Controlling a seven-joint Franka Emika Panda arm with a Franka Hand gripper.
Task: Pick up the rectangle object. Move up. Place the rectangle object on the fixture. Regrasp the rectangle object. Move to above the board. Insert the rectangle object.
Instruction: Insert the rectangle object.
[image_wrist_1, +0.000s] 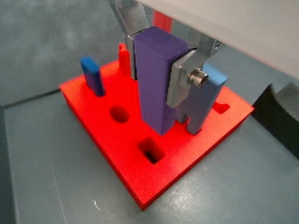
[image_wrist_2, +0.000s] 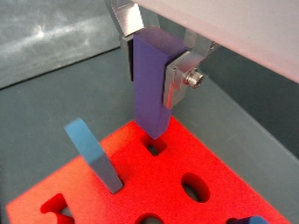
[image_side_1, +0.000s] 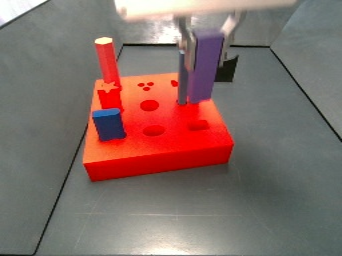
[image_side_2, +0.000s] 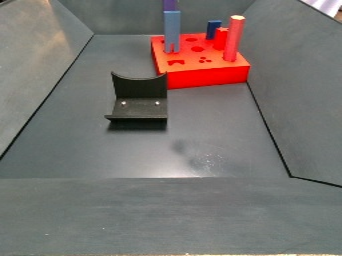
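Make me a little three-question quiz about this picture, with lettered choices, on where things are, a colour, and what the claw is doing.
1. Where is the rectangle object?
A. Lying on the fixture
B. Upright over the board, lower end at a hole
C. Flat on the floor

2. What colour is the tall post standing on the board?
A. Red
B. Green
C. Yellow

3. What is the gripper doing?
A. Open, far from everything
B. Shut on the rectangle object
C. Shut on the short blue block

Answers:
1. B: in a wrist view the purple piece stands upright with its lower end at a hole in the board, while in a side view the fixture sits bare on the floor.
2. A: in a side view it is red, like the board.
3. B: in both wrist views the silver fingers press the purple piece's sides.
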